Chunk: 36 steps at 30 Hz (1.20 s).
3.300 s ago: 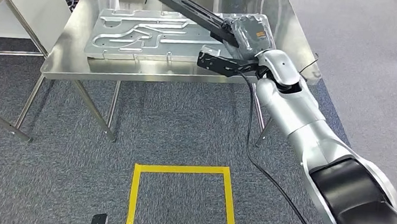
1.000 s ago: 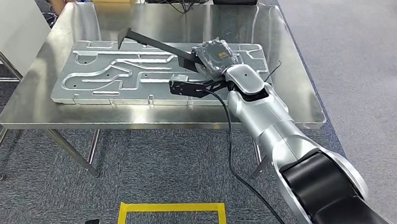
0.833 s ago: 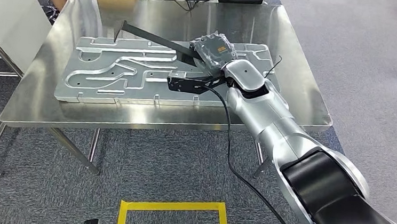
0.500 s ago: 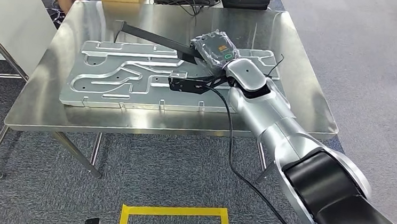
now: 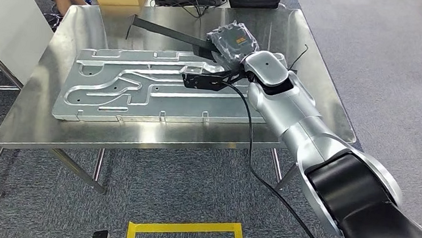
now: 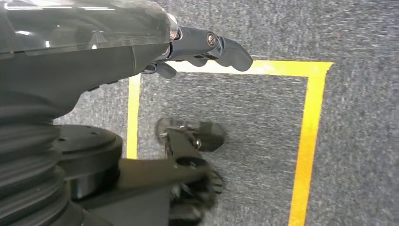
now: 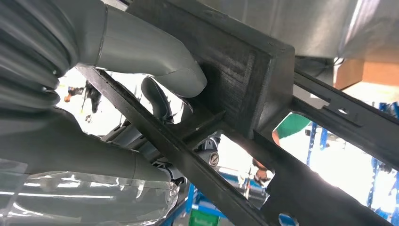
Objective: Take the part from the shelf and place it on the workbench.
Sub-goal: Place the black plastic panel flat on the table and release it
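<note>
The right hand (image 5: 235, 41) grips the part (image 5: 172, 35), a long black frame-like bar, near its middle; in the right wrist view the thumb and fingers (image 7: 157, 101) wrap around the black frame (image 7: 263, 84), pinching it firmly. The bar reaches leftward over the far side of the steel counter (image 5: 314, 76), beyond the large stamped aluminium panel (image 5: 143, 88) that lies flat there. Whether the bar's far left tip already touches the counter cannot be told; it seems raised.

The step in hand looks like the set-down. To do it well, the robot should lower the bar gently and level, so that the left tip does not strike first and lever the part within the grasp. It should aim for the bare steel beyond the panel, not its ribbed surface, where the bar might rock. The fingers should release only once the bar rests along its whole length.

The left hand (image 6: 207, 47) hangs above the carpet and yellow floor tape (image 6: 310, 141), fingers spread open, holding nothing.
</note>
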Tool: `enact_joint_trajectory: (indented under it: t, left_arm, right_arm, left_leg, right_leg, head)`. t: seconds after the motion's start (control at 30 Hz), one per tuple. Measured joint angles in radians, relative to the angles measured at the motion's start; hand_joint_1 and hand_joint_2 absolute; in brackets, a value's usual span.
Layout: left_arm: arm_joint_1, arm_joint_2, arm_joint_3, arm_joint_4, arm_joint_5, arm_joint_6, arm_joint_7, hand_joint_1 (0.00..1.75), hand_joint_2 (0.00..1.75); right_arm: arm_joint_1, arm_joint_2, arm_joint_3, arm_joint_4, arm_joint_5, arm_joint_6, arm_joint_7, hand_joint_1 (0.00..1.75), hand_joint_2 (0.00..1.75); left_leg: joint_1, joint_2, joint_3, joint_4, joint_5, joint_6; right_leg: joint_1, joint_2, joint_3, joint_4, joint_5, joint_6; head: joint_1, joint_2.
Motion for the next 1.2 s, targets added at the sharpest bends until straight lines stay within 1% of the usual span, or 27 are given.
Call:
enact_joint_trajectory:
  t: [0.03, 0.07, 0.17, 0.23, 0.27, 0.3, 0.37, 0.4, 0.43, 0.47, 0.5, 0.53, 0.57, 0.6, 0.67, 0.73, 0.77, 0.8, 0.87, 0.9, 0.93, 0.97, 1.03, 1.07, 1.1, 1.13, 1.2]
  left_arm:
    - [0.000, 0.000, 0.000, 0.000, 0.000, 0.000, 0.000, 0.00, 1.75]
    - [-0.001, -0.001, 0.000, 0.001, 0.000, 0.000, 0.000, 0.00, 1.75]
    - [-0.001, -0.001, 0.000, 0.002, 0.000, 0.000, 0.000, 0.00, 1.75]
    - [-0.001, -0.001, -0.001, 0.002, 0.000, 0.000, 0.000, 0.00, 1.75]
    - [-0.001, -0.001, -0.001, 0.002, 0.000, 0.000, 0.000, 0.00, 1.75]
    - [-0.002, -0.001, -0.001, 0.002, -0.001, 0.000, 0.000, 0.00, 1.75]
    - [-0.003, -0.001, -0.001, 0.002, -0.001, 0.000, 0.000, 0.00, 1.75]
    - [-0.003, -0.001, -0.001, 0.002, -0.001, 0.000, 0.000, 0.00, 1.75]
    - [-0.003, -0.001, -0.001, 0.002, -0.001, 0.000, 0.001, 0.00, 1.75]
    - [-0.003, -0.001, -0.001, 0.002, 0.000, 0.000, 0.002, 0.00, 1.75]
    - [-0.002, -0.002, -0.001, 0.002, 0.000, 0.000, 0.003, 0.00, 1.75]
    - [-0.002, -0.003, -0.001, 0.002, 0.000, 0.000, 0.004, 0.00, 1.75]
    - [-0.002, -0.004, -0.001, 0.002, 0.000, 0.001, 0.005, 0.00, 1.75]
    - [-0.003, -0.005, -0.001, 0.002, 0.000, 0.001, 0.005, 0.00, 1.75]
    - [-0.004, -0.005, -0.001, 0.002, 0.000, 0.002, 0.006, 0.00, 1.75]
    - [-0.003, -0.005, -0.002, 0.002, -0.001, 0.002, 0.007, 0.00, 1.75]
    - [-0.003, -0.005, -0.002, 0.002, -0.002, 0.002, 0.007, 0.00, 1.75]
    - [-0.003, -0.005, -0.002, 0.002, -0.003, 0.002, 0.008, 0.00, 1.75]
    - [-0.003, -0.005, -0.004, 0.002, -0.005, 0.004, 0.011, 0.00, 1.75]
    - [-0.003, -0.005, -0.004, 0.002, -0.006, 0.005, 0.014, 0.00, 1.75]
    - [-0.003, -0.004, -0.005, 0.002, -0.006, 0.006, 0.016, 0.00, 1.75]
    - [-0.003, -0.004, -0.005, 0.002, -0.006, 0.007, 0.018, 0.00, 1.75]
    - [-0.003, -0.004, -0.006, 0.002, -0.006, 0.008, 0.019, 0.00, 1.75]
    - [-0.004, -0.004, -0.006, 0.002, -0.006, 0.009, 0.019, 0.00, 1.75]
    - [-0.004, -0.004, -0.006, 0.002, -0.005, 0.009, 0.019, 0.00, 1.75]
    - [-0.005, -0.004, -0.006, 0.002, -0.004, 0.010, 0.019, 0.00, 1.75]
    - [-0.005, -0.004, -0.006, 0.002, 0.000, 0.011, 0.021, 0.00, 1.75]
  right_arm:
    - [-0.004, -0.001, 0.000, 0.002, 0.002, -0.001, 0.001, 1.75, 1.75]
    - [-0.008, -0.001, 0.000, 0.005, 0.003, -0.003, 0.002, 1.75, 1.75]
    - [-0.013, -0.007, 0.000, 0.016, 0.004, -0.008, 0.003, 1.75, 1.75]
    - [-0.014, -0.011, 0.000, 0.023, 0.004, -0.011, 0.003, 1.75, 1.75]
    - [-0.015, -0.013, 0.000, 0.025, 0.004, -0.012, 0.003, 1.75, 1.75]
    - [-0.015, -0.015, 0.000, 0.028, 0.005, -0.014, 0.002, 1.75, 1.75]
    - [-0.014, -0.019, 0.000, 0.035, 0.005, -0.016, 0.001, 1.75, 1.75]
    - [-0.011, -0.020, 0.000, 0.039, 0.004, -0.016, 0.000, 1.75, 1.75]
    - [-0.010, -0.022, 0.000, 0.043, 0.004, -0.016, 0.000, 1.75, 1.75]
    - [-0.008, -0.023, 0.000, 0.046, 0.004, -0.016, 0.000, 1.75, 1.75]
    - [-0.008, -0.024, 0.000, 0.049, 0.003, -0.016, 0.000, 1.75, 1.75]
    - [-0.008, -0.026, 0.000, 0.051, 0.003, -0.018, 0.000, 1.75, 1.75]
    - [-0.009, -0.027, 0.000, 0.053, 0.002, -0.020, -0.001, 1.75, 1.75]
    - [-0.008, -0.028, 0.001, 0.055, 0.002, -0.023, -0.001, 1.75, 1.75]
    - [-0.005, -0.030, 0.001, 0.062, 0.001, -0.031, 0.001, 1.75, 1.75]
    - [-0.002, -0.033, 0.001, 0.070, 0.002, -0.038, 0.008, 1.75, 1.75]
    - [-0.002, -0.035, 0.001, 0.075, 0.002, -0.041, 0.012, 1.75, 1.75]
    - [-0.001, -0.037, 0.001, 0.079, 0.001, -0.043, 0.015, 1.75, 1.75]
    - [0.000, -0.038, 0.001, 0.091, -0.003, -0.045, 0.019, 1.75, 1.75]
    - [0.003, -0.038, 0.001, 0.098, -0.006, -0.046, 0.020, 1.75, 1.75]
    - [0.006, -0.039, 0.001, 0.105, -0.008, -0.045, 0.020, 1.75, 1.75]
    - [0.009, -0.040, 0.001, 0.111, -0.009, -0.045, 0.021, 1.75, 1.75]
    - [0.011, -0.041, 0.001, 0.119, -0.011, -0.046, 0.021, 1.75, 1.75]
    - [0.010, -0.041, 0.001, 0.122, -0.012, -0.045, 0.021, 1.75, 1.75]
    - [0.009, -0.042, 0.001, 0.125, -0.013, -0.045, 0.022, 1.75, 1.75]
    - [0.008, -0.043, 0.001, 0.128, -0.014, -0.045, 0.023, 1.75, 1.75]
    - [0.009, -0.045, 0.001, 0.135, -0.016, -0.044, 0.027, 1.75, 1.75]
  left_leg:
    - [-0.002, 0.000, 0.017, -0.039, 0.015, 0.001]
    - [-0.004, 0.000, 0.028, -0.062, 0.014, 0.004]
    - [-0.009, -0.003, 0.037, -0.081, 0.000, 0.020]
    - [-0.008, -0.004, 0.040, -0.087, 0.002, 0.033]
    - [-0.007, -0.003, 0.043, -0.090, 0.003, 0.040]
    - [-0.007, -0.003, 0.045, -0.092, 0.002, 0.046]
    - [-0.009, -0.002, 0.047, -0.092, 0.000, 0.052]
    - [-0.010, -0.003, 0.049, -0.091, -0.002, 0.054]
    - [-0.011, -0.004, 0.052, -0.091, -0.004, 0.055]
    - [-0.013, -0.005, 0.055, -0.090, -0.006, 0.055]
    - [-0.014, -0.007, 0.059, -0.090, -0.009, 0.054]
    - [-0.016, -0.008, 0.062, -0.090, -0.012, 0.052]
    - [-0.018, -0.008, 0.063, -0.088, -0.015, 0.049]
    - [-0.019, -0.008, 0.063, -0.088, -0.017, 0.046]
    - [-0.020, -0.008, 0.062, -0.089, -0.019, 0.037]
    - [-0.020, -0.006, 0.059, -0.083, -0.029, 0.028]
    - [-0.020, -0.005, 0.050, -0.059, -0.045, 0.023]
    - [-0.019, -0.004, 0.030, -0.014, -0.070, 0.018]
    - [-0.013, -0.002, -0.033, 0.120, -0.128, 0.010]
    - [-0.011, -0.002, -0.062, 0.175, -0.143, 0.007]
    - [-0.009, -0.002, -0.077, 0.198, -0.140, 0.005]
    - [-0.008, -0.002, -0.073, 0.180, -0.117, 0.004]
    - [-0.006, 0.000, -0.019, 0.052, -0.040, 0.006]
    - [-0.008, 0.000, 0.012, -0.014, -0.013, 0.009]
    - [-0.009, 0.000, 0.033, -0.059, 0.000, 0.013]
    - [-0.011, 0.000, 0.042, -0.079, 0.001, 0.018]
    - [-0.012, -0.002, 0.046, -0.086, -0.001, 0.028]
  right_leg:
    - [0.001, 0.001, 0.002, 0.001, -0.003, 0.003]
    - [0.002, 0.001, 0.000, 0.002, -0.004, 0.007]
    - [0.005, 0.001, -0.005, 0.003, -0.003, 0.019]
    - [0.002, -0.002, -0.010, 0.017, -0.016, 0.029]
    - [0.001, -0.003, -0.024, 0.048, -0.034, 0.033]
    - [0.000, -0.003, -0.049, 0.098, -0.060, 0.035]
    - [0.000, -0.003, -0.118, 0.232, -0.111, 0.038]
    - [0.000, -0.003, -0.144, 0.276, -0.117, 0.038]
    - [0.000, -0.003, -0.155, 0.285, -0.104, 0.037]
    - [0.001, -0.003, -0.145, 0.253, -0.073, 0.034]
    - [0.002, -0.004, -0.120, 0.189, -0.030, 0.028]
    - [0.005, -0.003, -0.090, 0.120, 0.003, 0.022]
    - [0.009, -0.004, -0.064, 0.060, 0.026, 0.017]
    - [0.012, -0.004, -0.048, 0.024, 0.034, 0.014]
    - [0.016, -0.004, -0.041, 0.004, 0.030, 0.010]
    - [0.009, -0.005, -0.037, -0.003, 0.032, 0.003]
    - [0.005, -0.006, -0.033, -0.008, 0.033, -0.001]
    - [0.002, -0.006, -0.029, -0.012, 0.033, -0.005]
    - [0.002, -0.006, -0.027, -0.012, 0.031, -0.009]
    - [0.002, -0.006, -0.025, -0.012, 0.030, -0.009]
    - [0.002, -0.005, -0.024, -0.011, 0.029, -0.008]
    - [0.001, -0.004, -0.022, -0.010, 0.027, -0.007]
    - [0.000, -0.002, -0.016, -0.006, 0.021, -0.001]
    - [0.002, -0.001, -0.015, -0.003, 0.018, 0.003]
    - [0.003, -0.001, -0.016, -0.001, 0.017, 0.007]
    - [0.005, 0.000, -0.017, -0.001, 0.016, 0.012]
    - [0.006, -0.001, -0.018, -0.002, 0.017, 0.023]
  head:
    - [0.000, 0.000]
    - [0.000, 0.000]
    - [0.000, 0.000]
    - [0.000, 0.000]
    - [0.000, 0.000]
    - [0.000, 0.000]
    - [0.000, 0.000]
    - [0.000, 0.000]
    - [0.000, 0.000]
    - [0.000, 0.000]
    - [0.000, 0.000]
    - [0.000, 0.000]
    - [0.000, 0.000]
    - [0.000, 0.000]
    - [0.000, 0.000]
    - [0.000, 0.000]
    - [0.000, 0.000]
    - [0.000, 0.000]
    - [0.000, 0.000]
    - [0.000, 0.000]
    - [0.000, 0.000]
    - [0.000, 0.000]
    - [0.000, 0.000]
    - [0.000, 0.000]
    - [0.000, 0.000]
    - [0.000, 0.000]
    - [0.000, 0.000]
